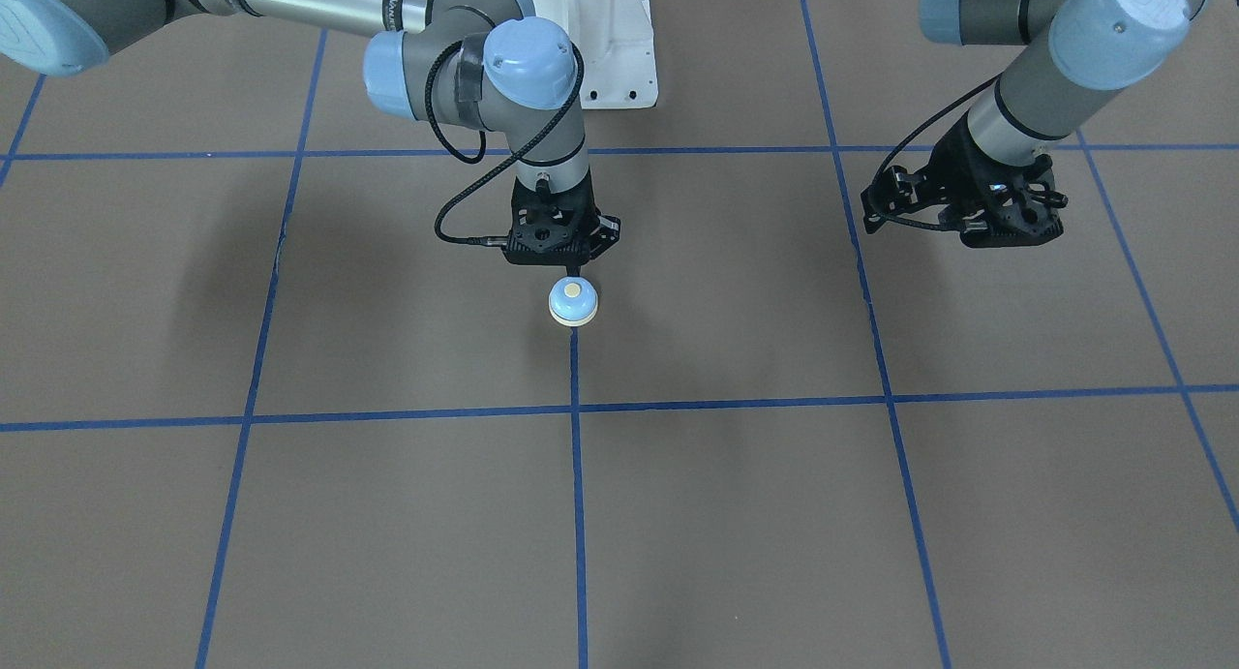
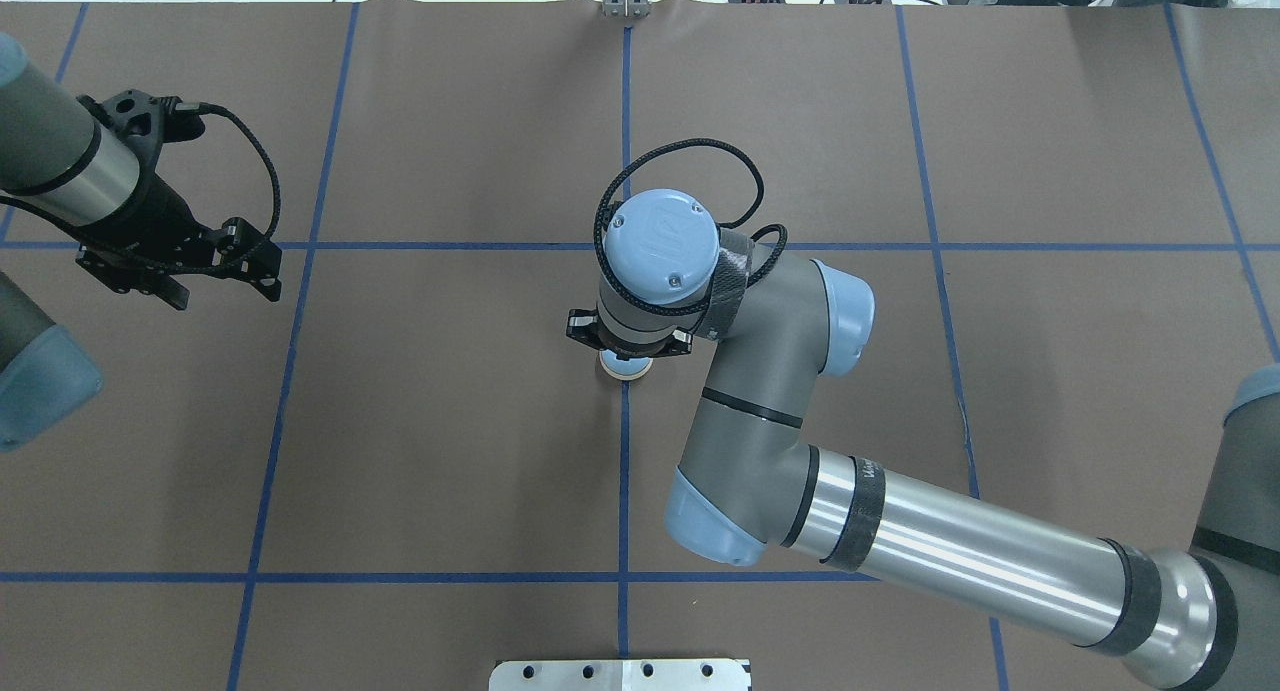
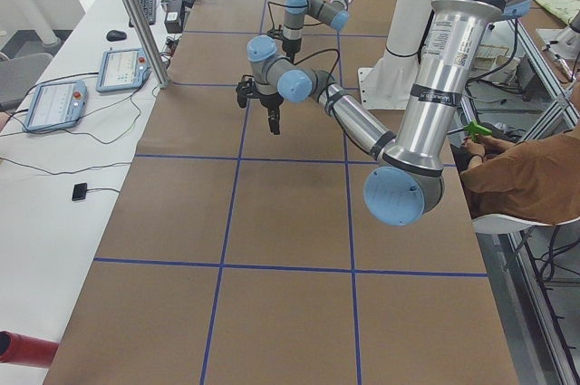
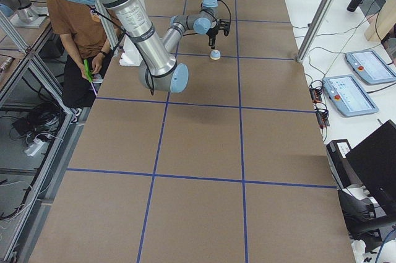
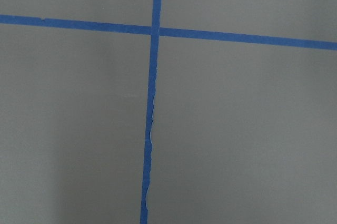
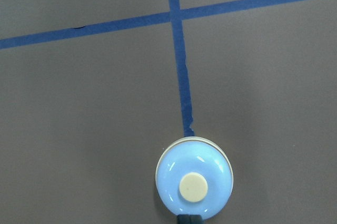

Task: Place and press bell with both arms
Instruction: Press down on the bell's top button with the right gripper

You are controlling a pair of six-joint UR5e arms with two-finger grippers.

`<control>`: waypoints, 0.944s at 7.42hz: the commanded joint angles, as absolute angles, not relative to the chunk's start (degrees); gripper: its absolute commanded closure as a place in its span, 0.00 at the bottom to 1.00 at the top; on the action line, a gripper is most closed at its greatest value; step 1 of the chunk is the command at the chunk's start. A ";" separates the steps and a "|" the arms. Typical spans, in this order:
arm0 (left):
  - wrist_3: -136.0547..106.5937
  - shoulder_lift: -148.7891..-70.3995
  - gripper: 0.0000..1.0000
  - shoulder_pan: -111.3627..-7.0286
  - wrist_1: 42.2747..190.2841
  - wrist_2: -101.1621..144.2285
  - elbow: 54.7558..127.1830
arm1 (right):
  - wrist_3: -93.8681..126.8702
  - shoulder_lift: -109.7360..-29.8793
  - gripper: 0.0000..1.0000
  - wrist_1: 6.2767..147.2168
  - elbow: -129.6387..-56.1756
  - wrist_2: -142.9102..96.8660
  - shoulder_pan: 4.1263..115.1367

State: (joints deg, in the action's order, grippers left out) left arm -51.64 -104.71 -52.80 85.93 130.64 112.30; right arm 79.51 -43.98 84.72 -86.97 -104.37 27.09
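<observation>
The light-blue bell [image 1: 573, 302] with its cream button stands upright on the brown table, on a blue tape line. It also shows in the right wrist view [image 6: 194, 183] and partly under the wrist in the overhead view [image 2: 625, 368]. My right gripper [image 1: 573, 270] is shut, points straight down and hangs just above the bell's edge on the robot's side. Its dark fingertips [image 6: 188, 218] show at the bell's rim. My left gripper [image 2: 225, 291] is open and empty, well off to the side above the bare table [image 1: 1012, 238].
Blue tape lines divide the brown table [image 1: 736, 514] into squares. The white arm pedestal [image 1: 624, 49] stands behind the bell. A seated person [image 4: 80, 34] is beside the table by the robot. Tablets [image 4: 349, 93] lie on the side bench.
</observation>
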 commanded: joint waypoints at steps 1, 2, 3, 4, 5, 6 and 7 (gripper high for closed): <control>-51.77 -104.68 0.00 -52.65 85.96 130.61 112.32 | 79.19 -43.95 1.00 84.64 -86.05 -104.15 27.16; -51.85 -104.68 0.00 -52.65 85.96 130.61 112.32 | 79.10 -43.86 1.00 84.46 -85.09 -104.15 27.16; -51.86 -104.68 0.00 -52.65 85.96 130.61 112.32 | 79.10 -43.86 1.00 84.11 -84.47 -104.15 27.16; -51.86 -104.68 0.00 -52.65 85.96 130.61 112.41 | 79.10 -43.86 1.00 82.28 -83.24 -104.15 27.16; -51.86 -104.68 0.00 -52.65 85.96 130.61 112.41 | 79.10 -43.86 1.00 80.70 -82.80 -104.15 27.16; -51.86 -104.68 0.00 -52.65 85.96 130.61 112.41 | 79.01 -43.60 1.00 80.60 -82.88 -104.41 27.59; -51.86 -104.68 0.00 -52.65 85.96 130.61 112.41 | 78.67 -43.68 1.00 81.12 -84.36 -106.33 29.51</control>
